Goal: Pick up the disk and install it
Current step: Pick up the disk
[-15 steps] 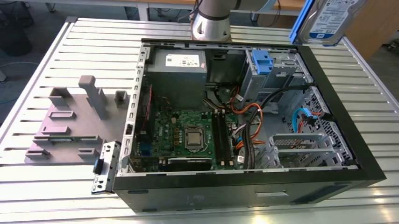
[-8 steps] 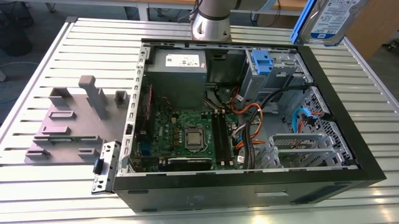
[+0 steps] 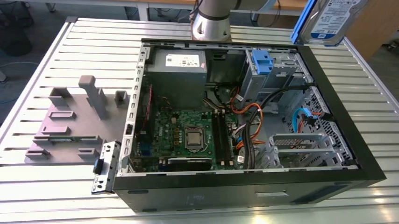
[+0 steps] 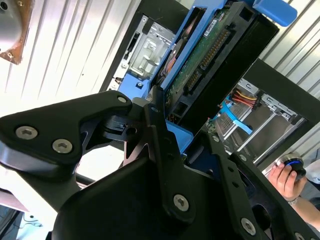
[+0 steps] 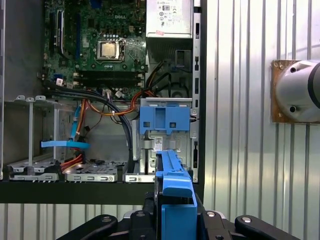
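Currently gripping the disk (image 3: 327, 21) in the end effector (image 5: 176, 221), closed onto its blue frame (image 5: 175, 187). Holding it upright in the air, clear of the open computer case (image 3: 249, 189) on the slatted surface (image 3: 62, 198), up by the case corner with the blue latch (image 5: 165, 117) of the drive cage (image 3: 285, 65).
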Robot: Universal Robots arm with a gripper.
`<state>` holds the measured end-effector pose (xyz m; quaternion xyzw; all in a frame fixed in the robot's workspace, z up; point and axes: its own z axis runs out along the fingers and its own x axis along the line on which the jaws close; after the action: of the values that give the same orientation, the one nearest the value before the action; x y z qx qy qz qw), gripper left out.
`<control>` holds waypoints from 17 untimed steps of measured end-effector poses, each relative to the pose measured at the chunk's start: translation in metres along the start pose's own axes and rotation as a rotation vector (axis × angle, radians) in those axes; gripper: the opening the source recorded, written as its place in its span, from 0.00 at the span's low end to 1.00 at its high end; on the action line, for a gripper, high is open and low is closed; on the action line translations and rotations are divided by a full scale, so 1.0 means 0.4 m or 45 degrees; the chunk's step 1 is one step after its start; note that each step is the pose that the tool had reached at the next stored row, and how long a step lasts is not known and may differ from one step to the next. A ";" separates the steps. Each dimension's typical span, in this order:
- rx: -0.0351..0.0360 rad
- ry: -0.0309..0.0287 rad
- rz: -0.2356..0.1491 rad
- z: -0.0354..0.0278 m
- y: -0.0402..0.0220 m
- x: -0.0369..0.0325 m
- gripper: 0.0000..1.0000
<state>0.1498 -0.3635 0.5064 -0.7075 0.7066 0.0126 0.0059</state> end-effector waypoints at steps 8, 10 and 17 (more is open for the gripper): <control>0.0000 -0.0002 0.000 0.000 0.000 0.020 0.37; 0.0000 -0.0002 0.000 0.000 0.000 0.025 0.37; 0.0000 -0.0001 0.000 -0.001 0.000 0.043 0.37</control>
<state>0.1498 -0.3806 0.5063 -0.7075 0.7066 0.0126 0.0059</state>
